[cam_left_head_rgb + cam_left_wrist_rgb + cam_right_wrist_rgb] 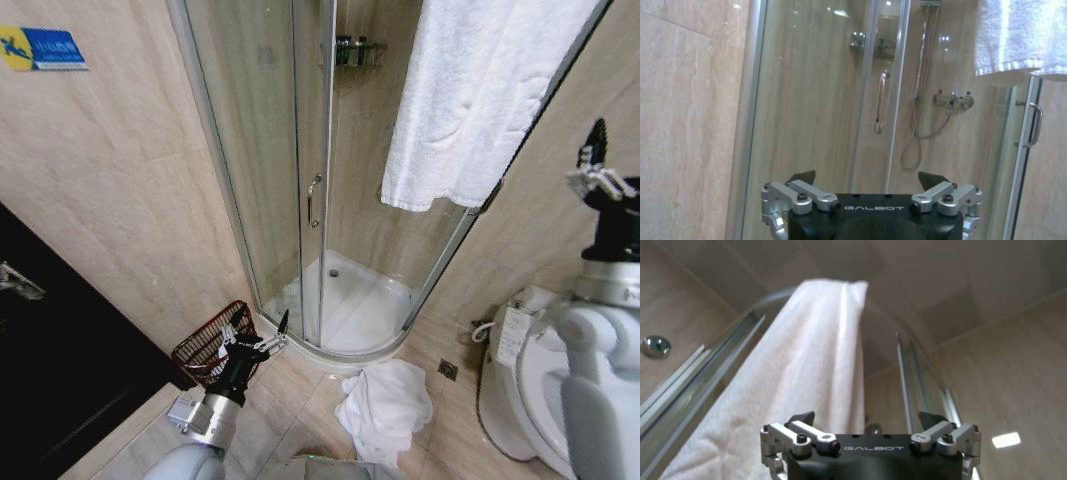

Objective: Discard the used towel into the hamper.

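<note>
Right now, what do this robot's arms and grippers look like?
Both arms have pale grey rounded casings. The left gripper and right gripper match: a black body with white GALBOT lettering, silver metal finger links with dark bolts, and black pointed fingertips.

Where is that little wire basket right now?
In the head view, the small dark red-brown wire basket stands on the tiled floor at lower left, against the beige wall beside the glass shower enclosure, partly behind the left claw.

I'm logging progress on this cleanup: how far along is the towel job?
Nothing looks done: the hamper holds no towel that I can see. The right gripper is raised, open, near the hanging towel; the left gripper hangs open by the hamper. Left: grasping and dropping in a towel; a crumpled towel lies on the floor.
</note>
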Tool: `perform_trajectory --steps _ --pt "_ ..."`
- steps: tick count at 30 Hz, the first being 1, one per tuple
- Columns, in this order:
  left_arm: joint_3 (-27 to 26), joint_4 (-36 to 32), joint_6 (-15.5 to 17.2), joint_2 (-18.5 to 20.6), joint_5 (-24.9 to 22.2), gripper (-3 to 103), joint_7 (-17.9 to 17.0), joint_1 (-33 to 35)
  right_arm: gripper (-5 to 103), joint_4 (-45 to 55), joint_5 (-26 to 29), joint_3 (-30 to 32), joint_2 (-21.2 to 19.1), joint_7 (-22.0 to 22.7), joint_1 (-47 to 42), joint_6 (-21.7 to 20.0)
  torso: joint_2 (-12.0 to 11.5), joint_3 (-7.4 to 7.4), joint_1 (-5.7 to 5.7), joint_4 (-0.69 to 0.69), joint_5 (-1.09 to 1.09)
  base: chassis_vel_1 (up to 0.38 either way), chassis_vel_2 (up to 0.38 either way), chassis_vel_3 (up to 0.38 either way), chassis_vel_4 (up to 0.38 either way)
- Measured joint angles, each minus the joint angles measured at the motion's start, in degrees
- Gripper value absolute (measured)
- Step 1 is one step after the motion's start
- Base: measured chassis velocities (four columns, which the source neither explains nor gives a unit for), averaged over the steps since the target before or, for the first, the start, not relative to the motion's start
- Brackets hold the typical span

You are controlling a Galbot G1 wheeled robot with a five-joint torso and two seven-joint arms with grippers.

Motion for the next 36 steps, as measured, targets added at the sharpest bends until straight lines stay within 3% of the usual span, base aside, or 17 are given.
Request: perform_trajectory --steps 8,16,22,36 --pt "0.0 0.0 0.0 0.0 0.0 100 0.0 0.0 100 -7.11 0.64 -6.05 -4.41 0.32 13.84 -1.96 0.0 0.0 0.0 0.0 0.01 0.0 0.0 0.0 0.0" --pt "0.0 0.0 0.0 0.0 0.0 100 0.0 0.0 100 -10.27 1.72 -9.64 -5.33 -0.37 23.93 -4.29 0.0 -0.01 -0.01 0.0 -0.01 0.0 0.0 0.0 0.0" --pt "0.0 0.0 0.0 0.0 0.0 100 0.0 0.0 100 -9.29 2.76 -10.78 -4.99 -0.15 26.57 -6.33 0.0 -0.01 -0.01 -0.01 -0.01 0.0 0.0 0.0 0.0" --pt "0.0 0.0 0.0 0.01 0.0 100 0.0 0.0 100 -10.7 1.74 -14.92 -7.5 -1.26 30.58 -6.36 0.0 -0.01 -0.01 -0.01 -0.01 0.028 0.033 0.028 0.025"
